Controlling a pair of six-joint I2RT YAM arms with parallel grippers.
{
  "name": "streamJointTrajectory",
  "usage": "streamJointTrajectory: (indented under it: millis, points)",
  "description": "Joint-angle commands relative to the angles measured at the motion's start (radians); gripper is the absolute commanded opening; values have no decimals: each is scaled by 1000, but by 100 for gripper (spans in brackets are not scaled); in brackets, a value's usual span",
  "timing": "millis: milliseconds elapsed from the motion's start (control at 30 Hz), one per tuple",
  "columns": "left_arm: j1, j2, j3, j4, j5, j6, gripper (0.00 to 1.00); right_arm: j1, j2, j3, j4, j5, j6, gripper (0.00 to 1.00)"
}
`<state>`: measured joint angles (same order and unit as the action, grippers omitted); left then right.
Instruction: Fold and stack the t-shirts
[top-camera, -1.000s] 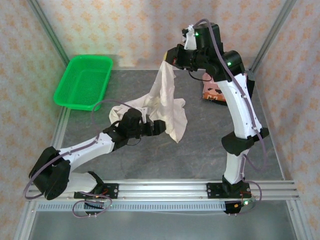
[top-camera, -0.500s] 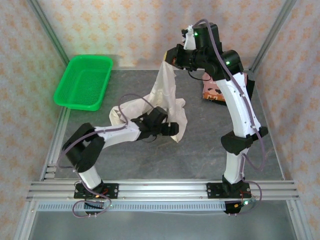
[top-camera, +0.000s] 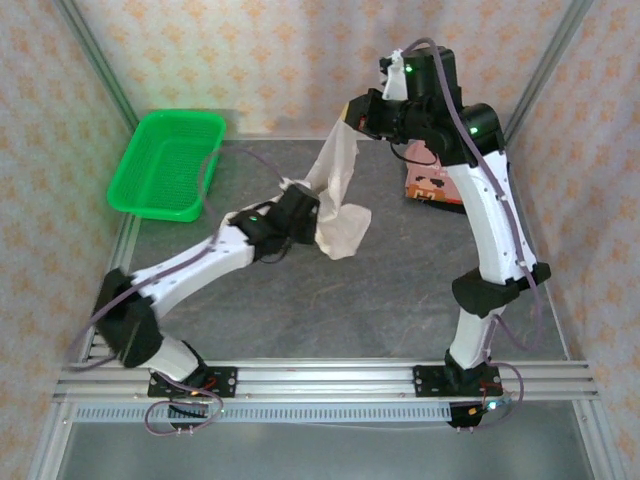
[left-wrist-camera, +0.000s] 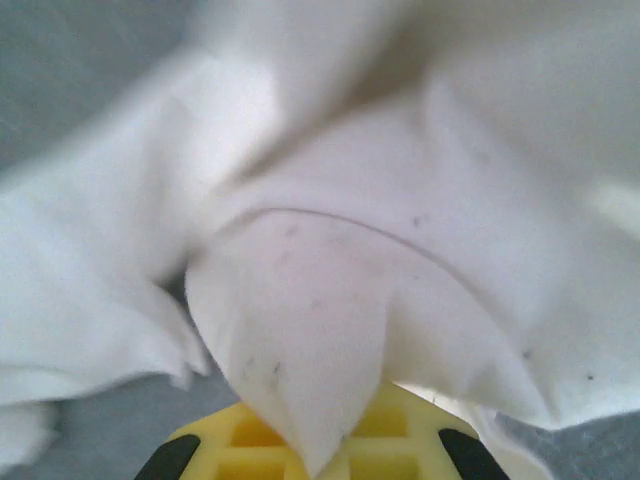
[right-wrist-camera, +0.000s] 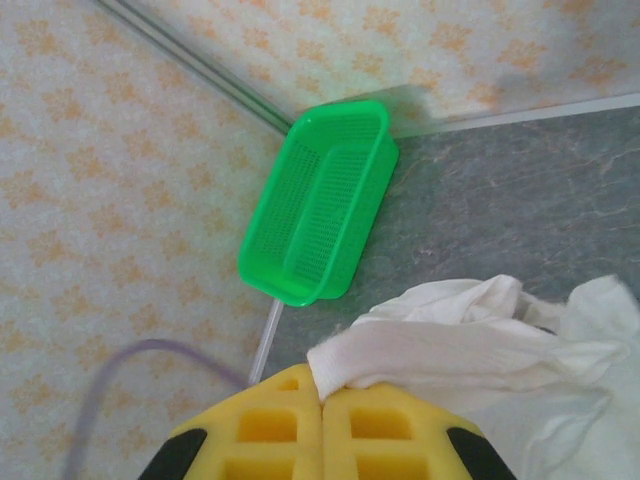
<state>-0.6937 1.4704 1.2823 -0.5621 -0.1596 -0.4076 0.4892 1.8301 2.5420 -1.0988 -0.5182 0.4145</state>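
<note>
Cream-white t-shirt (top-camera: 338, 180) hung above the far middle of the table (top-camera: 380, 300), clenched high in the right pincer (top-camera: 352, 112) and lower in the left pincer (top-camera: 305, 202), where either thin pinch seemed likely to slip if the arms pulled apart too hard.

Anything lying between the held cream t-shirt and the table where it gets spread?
Nothing visible. Left tool and right tool grip the cream t-shirt over bare table; green basket sits far left, pink t-shirt far right.
</note>
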Motion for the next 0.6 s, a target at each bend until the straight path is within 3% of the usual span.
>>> streamJointTrajectory:
  millis: [0,133,300,433,567]
  points:
    - [13,-123,125,-183,-171,166,0,-9,-34,-11,56,34,-21,0]
    - [26,-146,324,-262,-241,346,0,-19,-31,1,95,20,-12,0]
    - [35,-24,651,-378,-231,569,0,-81,-53,-22,83,21,0,0]
    - [36,86,781,-427,-124,649,0,-148,-159,-224,125,41,-14,0]
    - [11,161,691,-379,64,539,0,-246,-305,-542,188,92,6,0]
